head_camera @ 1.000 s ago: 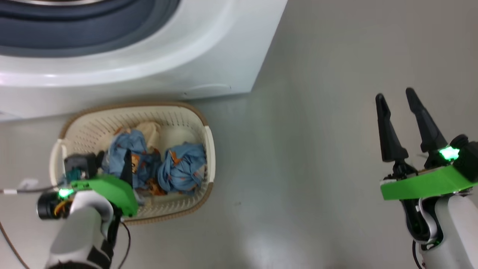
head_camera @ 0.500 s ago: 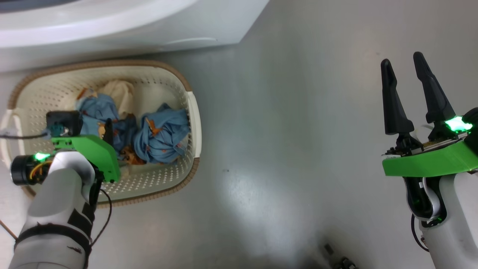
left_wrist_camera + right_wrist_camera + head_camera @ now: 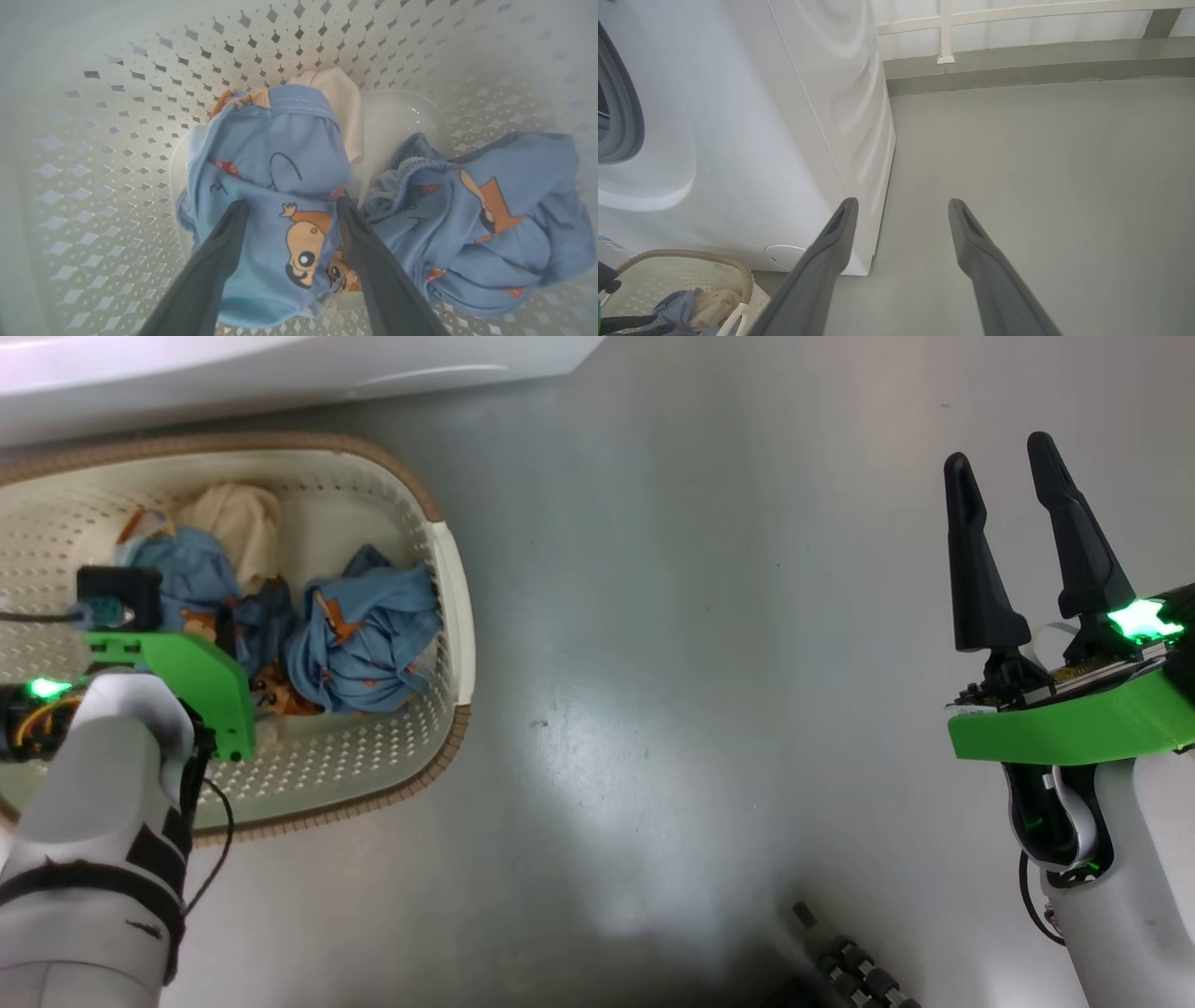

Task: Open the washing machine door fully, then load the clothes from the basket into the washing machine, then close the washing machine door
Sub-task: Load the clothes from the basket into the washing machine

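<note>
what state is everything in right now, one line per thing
washing machine, grey gasket exposed at its front
basket, upright on the floor beside the washing machine
clothes, two crumpled bundles, both in the basket
left tool, open, straddling one bundle, not closed on it
right tool, open, empty, over the floor

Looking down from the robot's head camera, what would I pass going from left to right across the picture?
Left arm's green wrist mount → blue clothes bundle → basket handle → grey floor → right gripper, its fingers apart.
</note>
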`<state>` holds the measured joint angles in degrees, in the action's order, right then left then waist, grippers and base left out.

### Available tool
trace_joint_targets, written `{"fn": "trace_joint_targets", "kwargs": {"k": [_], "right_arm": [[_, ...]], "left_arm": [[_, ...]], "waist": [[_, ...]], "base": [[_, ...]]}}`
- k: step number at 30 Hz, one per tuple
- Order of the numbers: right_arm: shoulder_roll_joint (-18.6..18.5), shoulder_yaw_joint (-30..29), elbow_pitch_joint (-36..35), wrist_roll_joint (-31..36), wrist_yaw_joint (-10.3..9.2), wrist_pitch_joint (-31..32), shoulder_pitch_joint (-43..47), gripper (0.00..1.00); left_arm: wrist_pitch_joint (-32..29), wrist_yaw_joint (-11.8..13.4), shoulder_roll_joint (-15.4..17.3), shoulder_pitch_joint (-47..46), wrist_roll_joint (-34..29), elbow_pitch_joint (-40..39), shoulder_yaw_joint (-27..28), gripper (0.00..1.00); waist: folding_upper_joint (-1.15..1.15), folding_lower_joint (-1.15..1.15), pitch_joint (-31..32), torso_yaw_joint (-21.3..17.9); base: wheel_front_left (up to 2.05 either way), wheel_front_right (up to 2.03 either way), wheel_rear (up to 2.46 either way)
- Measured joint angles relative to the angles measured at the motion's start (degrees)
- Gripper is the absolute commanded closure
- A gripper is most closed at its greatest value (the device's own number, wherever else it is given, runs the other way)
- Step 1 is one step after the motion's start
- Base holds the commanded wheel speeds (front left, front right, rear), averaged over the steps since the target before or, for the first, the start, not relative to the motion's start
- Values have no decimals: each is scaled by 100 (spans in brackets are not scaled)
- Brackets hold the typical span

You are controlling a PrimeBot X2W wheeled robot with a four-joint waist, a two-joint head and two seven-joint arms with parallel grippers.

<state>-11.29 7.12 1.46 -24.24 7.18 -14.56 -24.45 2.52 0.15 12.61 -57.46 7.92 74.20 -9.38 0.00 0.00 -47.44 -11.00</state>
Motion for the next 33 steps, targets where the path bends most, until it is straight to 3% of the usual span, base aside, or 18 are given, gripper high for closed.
{"fn": "trace_joint_targets", "kwargs": {"k": [12,13,14,15,16,25,33], "right_arm": [[27,159,-80,-47,0,0,-105,0],[35,179,-82,-48,0,0,-105,0],[38,190,-83,-48,0,0,-105,0],[38,196,-83,-48,0,0,-105,0],[38,201,-83,-48,0,0,-105,0],[40,204,-65,-48,0,0,-105,0],[38,197,19,-48,0,0,-86,0]], "left_arm": [[-266,193,210,-133,-47,7,-169,3],[-326,192,227,-133,-46,7,-171,45],[-363,191,247,-133,-46,7,-176,65],[-363,191,268,-132,-46,7,-179,95],[-385,188,286,-132,-46,7,-186,100],[-378,140,249,-75,92,9,-176,100],[397,33,18,257,659,16,207,100]], "waist": [[0,0,-250,-167],[0,0,-254,-185],[0,-1,-259,-203],[0,0,-262,-221],[0,0,-263,-236],[0,0,-71,-248],[0,-1,356,-140]], "base": [[0,0,0],[0,0,0],[0,0,0],[0,0,0],[0,0,0],[0,0,0],[0,0,0]]}}
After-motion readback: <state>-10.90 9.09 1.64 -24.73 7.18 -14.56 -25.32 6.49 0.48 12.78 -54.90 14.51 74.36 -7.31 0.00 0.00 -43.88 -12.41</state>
